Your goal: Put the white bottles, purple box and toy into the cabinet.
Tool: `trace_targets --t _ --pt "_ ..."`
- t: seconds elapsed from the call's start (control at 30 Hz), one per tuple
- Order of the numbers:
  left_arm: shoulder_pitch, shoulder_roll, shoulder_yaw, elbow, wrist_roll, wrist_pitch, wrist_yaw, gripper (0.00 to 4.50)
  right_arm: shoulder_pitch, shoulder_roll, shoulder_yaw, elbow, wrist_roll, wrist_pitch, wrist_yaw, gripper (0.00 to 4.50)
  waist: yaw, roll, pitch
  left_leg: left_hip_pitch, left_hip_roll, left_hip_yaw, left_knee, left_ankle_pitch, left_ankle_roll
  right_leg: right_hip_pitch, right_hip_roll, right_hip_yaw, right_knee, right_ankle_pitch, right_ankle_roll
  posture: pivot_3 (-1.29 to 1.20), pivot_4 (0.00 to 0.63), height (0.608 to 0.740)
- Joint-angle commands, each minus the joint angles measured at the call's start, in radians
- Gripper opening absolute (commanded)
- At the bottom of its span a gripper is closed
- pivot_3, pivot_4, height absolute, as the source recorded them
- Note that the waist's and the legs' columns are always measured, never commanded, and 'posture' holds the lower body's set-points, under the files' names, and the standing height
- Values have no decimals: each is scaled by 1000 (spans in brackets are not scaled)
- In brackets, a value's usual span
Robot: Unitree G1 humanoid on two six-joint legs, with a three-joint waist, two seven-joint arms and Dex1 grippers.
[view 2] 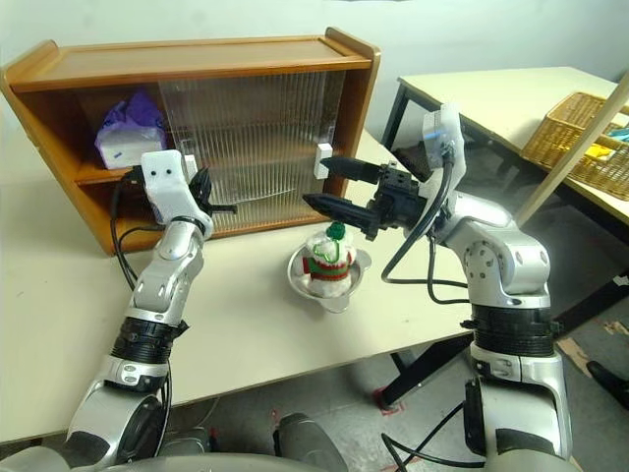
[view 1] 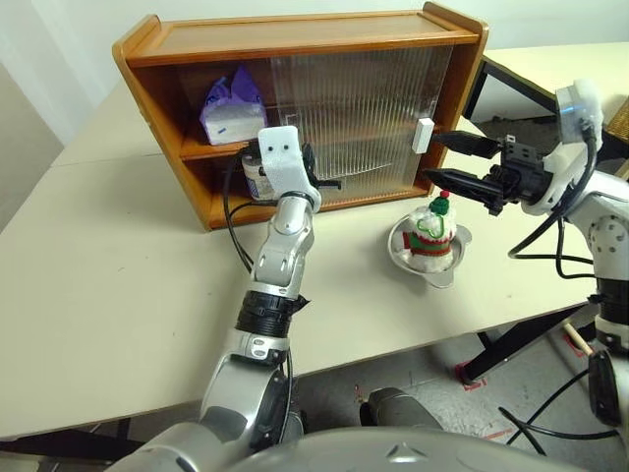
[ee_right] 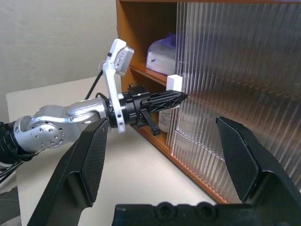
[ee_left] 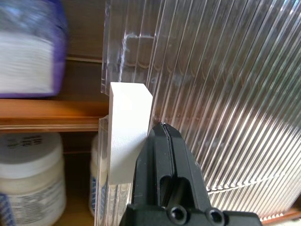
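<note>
Nearest the camera, the left arm reaches away over the cream desk (view 1: pixel 98 256) to the cabinet (view 1: pixel 295 34), which stands at the far side. Its left hand (ee_left: pixel 162 141) has its two black fingers pressed together, holding nothing, with the tips against the right face of the white handle (ee_left: pixel 128 136) on the left edge of the ribbed sliding door (view 1: pixel 359 118). That handle stands upright, its long axis vertical, and the hand lies level, just to its right; a push on it toward the left would seem to slide the door over the open part.

To the left of the door the cabinet is open. On its upper shelf lies the purple box (view 1: pixel 231 108), and on the lower shelf stand the white bottles (ee_left: pixel 30 183), one in the open and the other partly behind the door's edge. Three of the task's things thus look to be already inside.

Still outside is the toy (view 1: pixel 432 231), sitting upright in a steel bowl (view 1: pixel 401 251) on the desk, near the cabinet's right front corner. Just above and beyond it hovers the right hand (view 1: pixel 457 162), fingers wide apart and empty, pointing left toward the door's right handle (view 1: pixel 424 135). This hand is far nearer the toy than the left, so the pick likely falls to it; the toy lies below and slightly nearer than the fingertips, and the open part of the cabinet lies well to the left.
</note>
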Motion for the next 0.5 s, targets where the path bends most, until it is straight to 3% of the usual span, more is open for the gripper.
trace_targets --t 0.03,0.33,0.5 --pt "21 22 43 -52 -10 13 -6 31 -15 2 11 13 -16 -10 9 4500 1 0 0 0 0 0 0 0 0 0 0 0 0 0 0 -118 13 740" --pt "20 26 -3 -64 -40 -20 -144 31 -18 8 11 12 -22 -13 12 4500 30 0 0 0 0 0 0 -1 -2 0 0 0 0 0 0 -120 0 740" --pt "52 25 15 -90 -29 6 -118 31 -19 5 10 16 -24 -15 18 4500 40 0 0 -1 0 0 0 -2 -2 0 0 0 0 -1 -1 -116 0 740"
